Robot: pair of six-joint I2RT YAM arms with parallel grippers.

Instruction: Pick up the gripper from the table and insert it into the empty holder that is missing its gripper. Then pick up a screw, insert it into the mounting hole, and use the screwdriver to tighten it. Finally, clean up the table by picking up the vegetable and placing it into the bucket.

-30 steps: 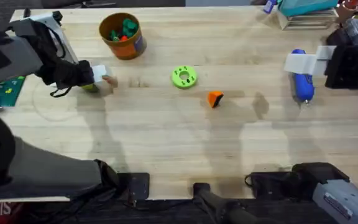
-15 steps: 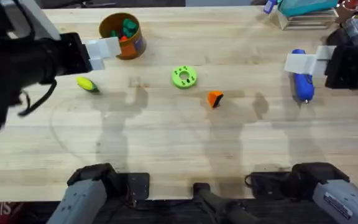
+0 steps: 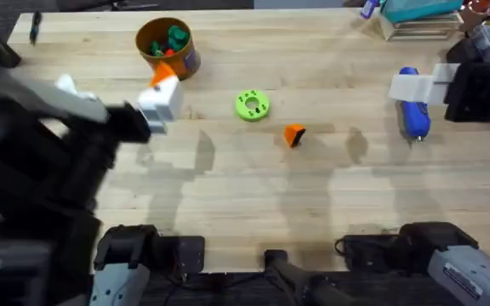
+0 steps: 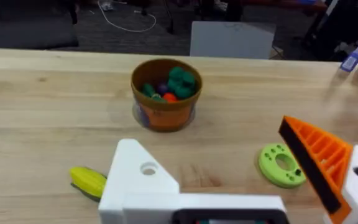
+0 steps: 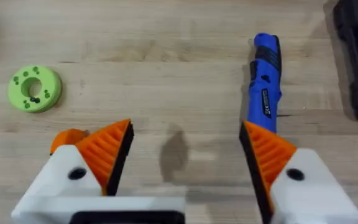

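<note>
The left gripper hangs open and empty, one finger base lacking its orange tip, near the bucket. The tip lies mid-table. The right gripper hovers open, empty, beside the screwdriver.

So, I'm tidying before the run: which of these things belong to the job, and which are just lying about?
Job: orange tip, bare white finger, blue screwdriver, yellow vegetable, bucket, green disc (possibly holding screws).
Lying about: teal box, toys already in the bucket.
</note>
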